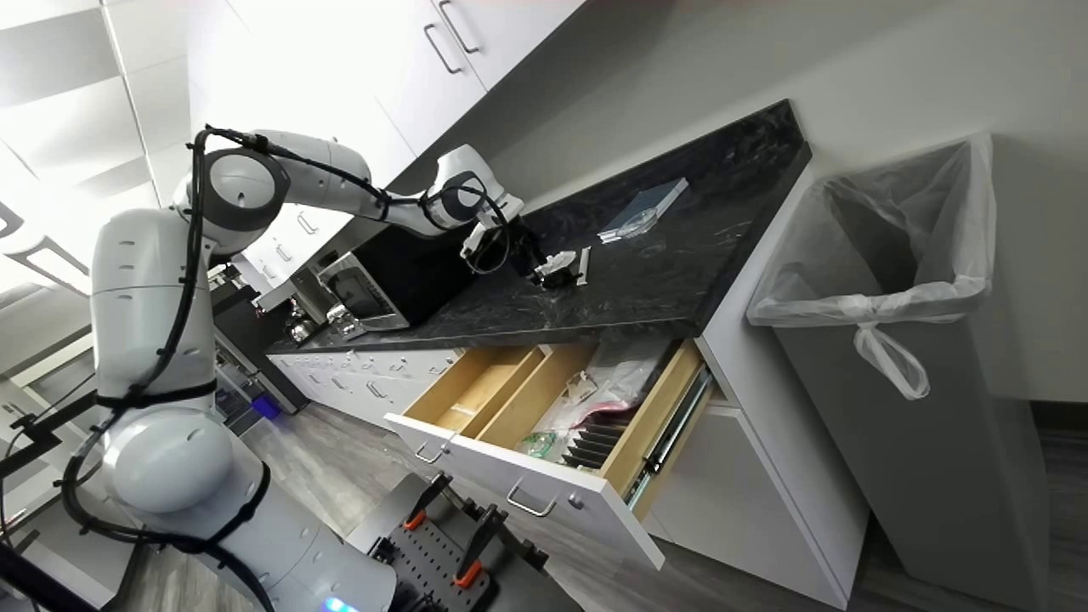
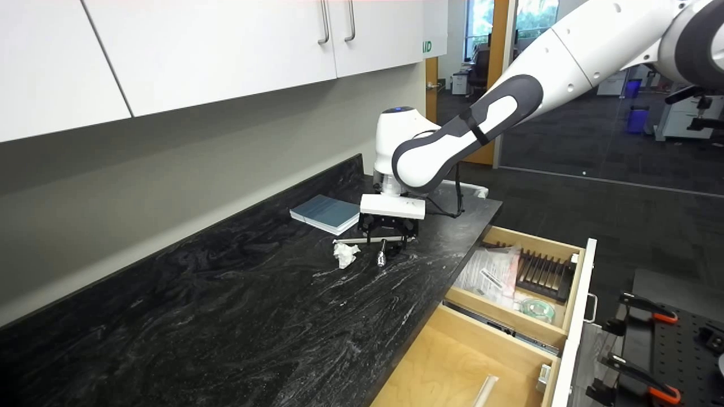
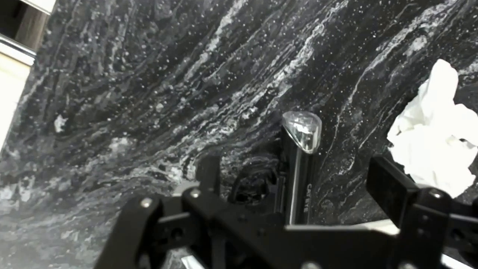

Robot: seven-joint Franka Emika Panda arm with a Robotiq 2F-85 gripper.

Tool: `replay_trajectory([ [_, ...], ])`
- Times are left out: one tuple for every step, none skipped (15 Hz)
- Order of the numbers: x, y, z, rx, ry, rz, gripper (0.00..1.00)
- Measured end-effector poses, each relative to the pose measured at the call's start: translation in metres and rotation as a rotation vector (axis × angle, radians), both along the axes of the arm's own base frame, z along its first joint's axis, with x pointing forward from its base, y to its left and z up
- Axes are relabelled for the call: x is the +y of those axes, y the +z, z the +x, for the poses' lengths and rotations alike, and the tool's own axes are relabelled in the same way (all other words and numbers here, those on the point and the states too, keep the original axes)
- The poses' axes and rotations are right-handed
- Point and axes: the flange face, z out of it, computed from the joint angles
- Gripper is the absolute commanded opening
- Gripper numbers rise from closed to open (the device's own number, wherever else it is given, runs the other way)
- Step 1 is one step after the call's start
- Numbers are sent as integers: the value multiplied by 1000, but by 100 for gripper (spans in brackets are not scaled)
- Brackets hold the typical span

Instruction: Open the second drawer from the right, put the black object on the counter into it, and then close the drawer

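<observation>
The black object is a black cylindrical light with a clear lens end and a clamp at its side. It lies on the dark counter (image 2: 237, 316), at the lens (image 2: 381, 259) in an exterior view and the body (image 3: 298, 183) in the wrist view. My gripper (image 3: 293, 166) is open, with one finger on each side of the light, not touching it. In both exterior views the gripper (image 1: 544, 270) (image 2: 387, 240) is low over the counter. The second drawer from the right (image 2: 447, 345) is pulled open, its light wood interior (image 1: 486, 387) holding a pale strip.
The rightmost drawer (image 1: 646, 425), with bags and black dividers, is also open. Crumpled white paper (image 3: 433, 138) lies beside the right finger. A pale strip (image 2: 367, 240) lies under the gripper. A blue book (image 2: 326, 212), a microwave (image 1: 365, 293) and a lined bin (image 1: 918, 382) are around.
</observation>
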Motion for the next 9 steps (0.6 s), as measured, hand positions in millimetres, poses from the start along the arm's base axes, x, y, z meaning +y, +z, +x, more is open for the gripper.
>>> replay_trajectory([
  [0, -4, 1, 4, 3, 0, 100],
  [0, -8, 2, 7, 4, 0, 100],
  [0, -12, 4, 10, 4, 1, 100],
  [1, -15, 5, 12, 3, 2, 75],
  [1, -18, 7, 14, 2, 4, 74],
  [1, -20, 8, 15, 2, 4, 66],
  [1, -23, 9, 16, 1, 5, 59],
  [2, -24, 10, 16, 1, 5, 50],
  [2, -26, 11, 17, 1, 5, 43],
])
